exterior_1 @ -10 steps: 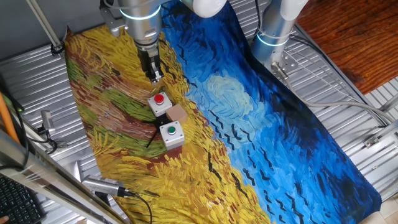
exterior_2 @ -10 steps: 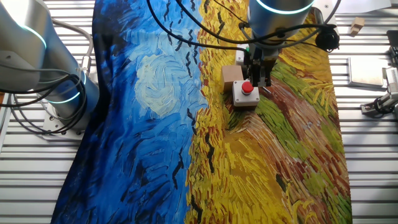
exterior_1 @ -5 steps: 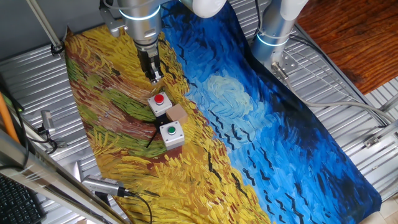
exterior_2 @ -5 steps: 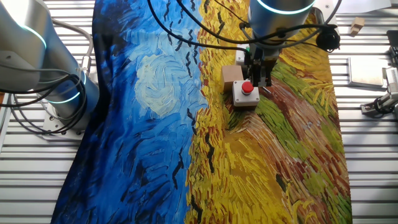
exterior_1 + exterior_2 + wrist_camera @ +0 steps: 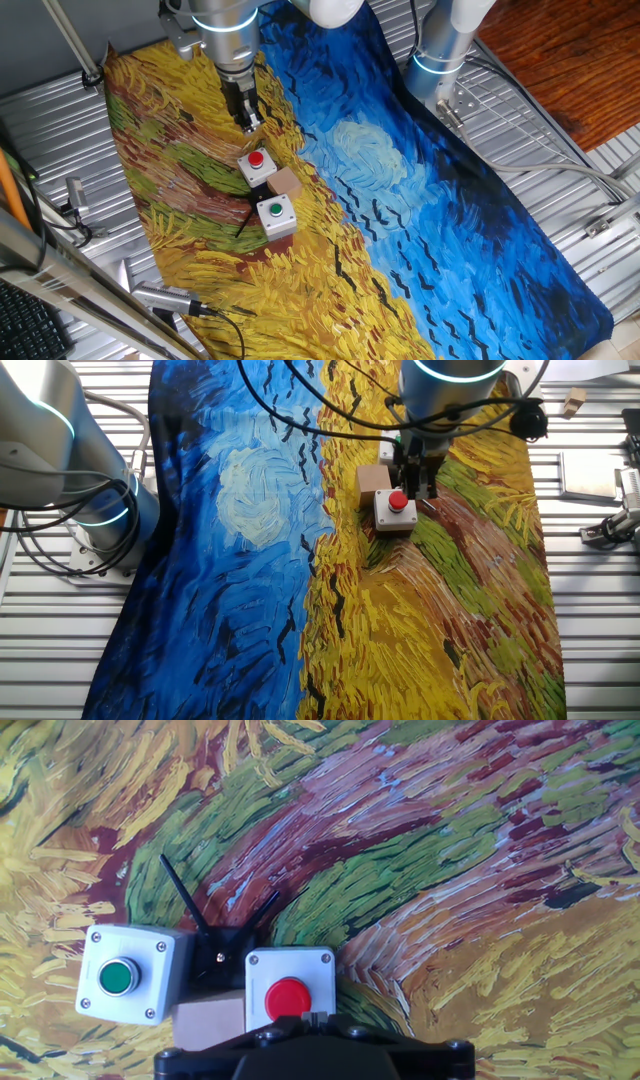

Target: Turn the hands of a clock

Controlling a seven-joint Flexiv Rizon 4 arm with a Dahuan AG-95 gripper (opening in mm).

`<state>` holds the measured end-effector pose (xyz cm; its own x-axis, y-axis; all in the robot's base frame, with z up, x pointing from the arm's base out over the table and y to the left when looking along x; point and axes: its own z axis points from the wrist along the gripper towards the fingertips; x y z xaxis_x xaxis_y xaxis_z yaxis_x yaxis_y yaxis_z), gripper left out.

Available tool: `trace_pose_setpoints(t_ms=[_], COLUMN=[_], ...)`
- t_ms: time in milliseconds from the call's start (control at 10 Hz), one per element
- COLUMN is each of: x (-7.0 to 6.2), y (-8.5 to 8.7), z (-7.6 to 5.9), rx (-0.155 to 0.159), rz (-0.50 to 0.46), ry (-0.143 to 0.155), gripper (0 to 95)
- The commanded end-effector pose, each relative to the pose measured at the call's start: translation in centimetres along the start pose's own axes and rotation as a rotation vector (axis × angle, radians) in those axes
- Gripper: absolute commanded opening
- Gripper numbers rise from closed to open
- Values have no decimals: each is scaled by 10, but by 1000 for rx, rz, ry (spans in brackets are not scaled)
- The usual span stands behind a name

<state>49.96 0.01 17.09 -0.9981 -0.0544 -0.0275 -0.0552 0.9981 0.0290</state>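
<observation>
Hand view, clock hands (image 5: 220,952) fan upward in a V between button boxes (image 5: 128,975), gripper (image 5: 248,124) closed.

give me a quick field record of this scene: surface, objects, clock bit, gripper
surface: painted cloth over a metal table
red button box: nearest the gripper
green button box: farther from the gripper
wooden block: tucked between the two boxes
clock hands: two thin black hands on a black hub, between the boxes, spread in a V
gripper: above the cloth beside the red button box, touching nothing; fingers closed
</observation>
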Motion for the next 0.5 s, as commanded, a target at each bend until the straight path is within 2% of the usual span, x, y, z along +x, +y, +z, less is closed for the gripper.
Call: trace_pose_setpoints(t_ms=[100,200,300,400,500], x=[0,0,0,0,-1], y=[0,0,0,0,0], z=[0,0,0,-1,0], rx=[1,0,1,1,-1], rz=[-2,1,-55,-50,-87], ry=[-1,-1,-4,-6,-1], gripper=[0,0,0,0,0])
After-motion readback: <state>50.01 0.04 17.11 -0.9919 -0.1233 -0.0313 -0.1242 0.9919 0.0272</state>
